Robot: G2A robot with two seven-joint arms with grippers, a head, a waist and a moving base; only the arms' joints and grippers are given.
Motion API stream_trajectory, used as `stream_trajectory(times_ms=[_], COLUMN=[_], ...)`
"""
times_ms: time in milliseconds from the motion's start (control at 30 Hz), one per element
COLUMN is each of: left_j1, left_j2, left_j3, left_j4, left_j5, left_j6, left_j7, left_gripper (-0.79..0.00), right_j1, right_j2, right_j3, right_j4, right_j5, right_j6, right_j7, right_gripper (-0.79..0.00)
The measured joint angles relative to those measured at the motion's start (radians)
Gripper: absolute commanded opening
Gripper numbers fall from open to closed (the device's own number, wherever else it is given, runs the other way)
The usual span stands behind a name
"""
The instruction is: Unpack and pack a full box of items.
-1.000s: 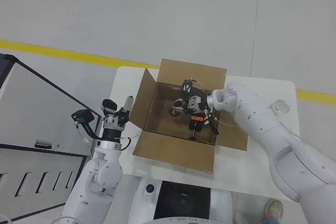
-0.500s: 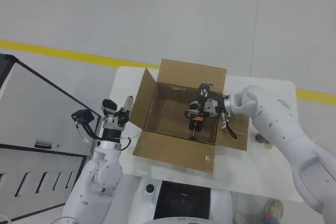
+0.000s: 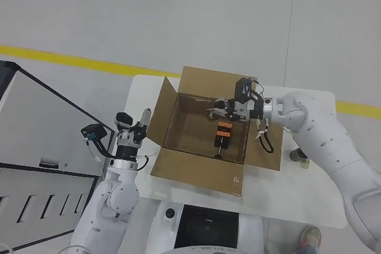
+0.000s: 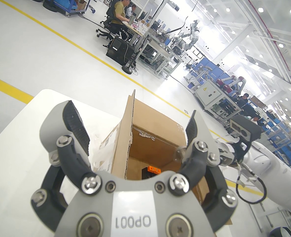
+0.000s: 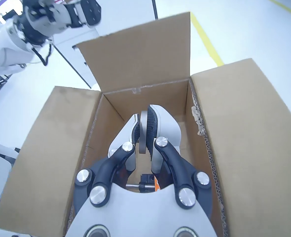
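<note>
Cardboard box handling: the box stands open on the table, directly below the right gripper and just ahead of the left gripper. It is judged light and only moderately stiff. The corrugated walls are expected to flex under a pinch and the raised flaps to fold. Hold is best taken on a wall rim near a corner.

Orange-and-black item: this lies on the box floor, beneath the palm of the right gripper. It appears rigid and denser than the cardboard, and is probably a small tool. Hold is best taken across the narrow black body rather than the orange end.

Thin grey piece: this is clamped between the pads of the right gripper, standing edge-on between them. What it is cannot be told. It is judged light, hard and smooth. A flat part gripped on so little surface is liable to pivot or slip, so a steady pinch across its two faces is advised.

Left gripper: the fingers are spread wide with nothing between them. The side flap of the box stands just ahead of them.

Changes from the earlier frames: a second ago the right gripper was seen low over the middle of the box floor, close to the orange-and-black item. It has since been drawn back toward the far corner on its own arm's side and raised clear of that item, which lies in much the same spot. The box and the left gripper are unchanged in position.
</note>
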Motion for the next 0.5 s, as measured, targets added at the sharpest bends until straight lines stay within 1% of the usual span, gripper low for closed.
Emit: stream_trajectory(times_ms=[133,300,400,500], left_j1=[0.0,0.0,0.0,0.0], left_j2=[0.0,0.0,0.0,0.0], left_j3=[0.0,0.0,0.0,0.0], left_j4=[0.0,0.0,0.0,0.0], left_j5=[0.0,0.0,0.0,0.0], left_j6=[0.0,0.0,0.0,0.0], left_j7=[0.0,0.0,0.0,0.0], left_gripper=[0.0,0.0,0.0,0.0], right_j1=[-0.135,-0.323,-0.435,-0.53], right_j2=[0.086,0.186,0.233,0.265], right_j3=[0.129,0.307,0.416,0.508], right_j4=[-0.172,-0.36,-0.451,-0.499], right_j5=[0.056,0.207,0.26,0.278], right_j6=[0.0,0.0,0.0,0.0], right_j7=[0.003,0.018,0.03,0.048], right_gripper=[-0.785,-0.785,-0.785,-0.785])
